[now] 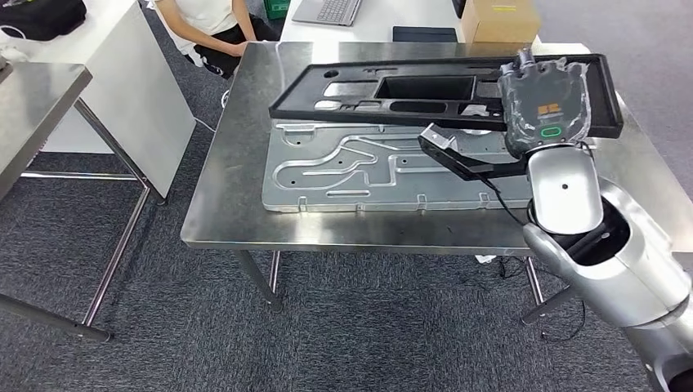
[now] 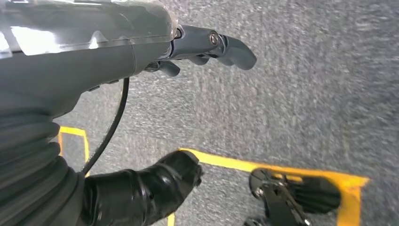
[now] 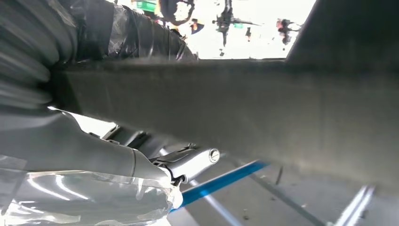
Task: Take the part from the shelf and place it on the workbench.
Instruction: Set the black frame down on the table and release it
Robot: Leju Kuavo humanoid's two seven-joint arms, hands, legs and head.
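The part is a long black plastic frame (image 1: 384,86) with several cut-outs. It lies across the back half of the steel workbench (image 1: 233,204), above a flat silver metal panel (image 1: 368,171). My right hand (image 1: 543,102), wrapped in clear film, grips the frame's right end. Whether the frame touches the panel I cannot tell. In the right wrist view the frame's dark edge (image 3: 244,108) crosses in front of my right hand (image 3: 117,160). My left hand (image 2: 197,56) hangs over grey carpet with its fingers apart and holds nothing.
A person (image 1: 214,24) sits behind the bench's far left corner. A cardboard box (image 1: 500,18) and a keyboard (image 1: 328,10) lie on the white table beyond. A second steel table (image 1: 33,98) stands at the left. Yellow floor tape (image 2: 291,170) runs below my left hand.
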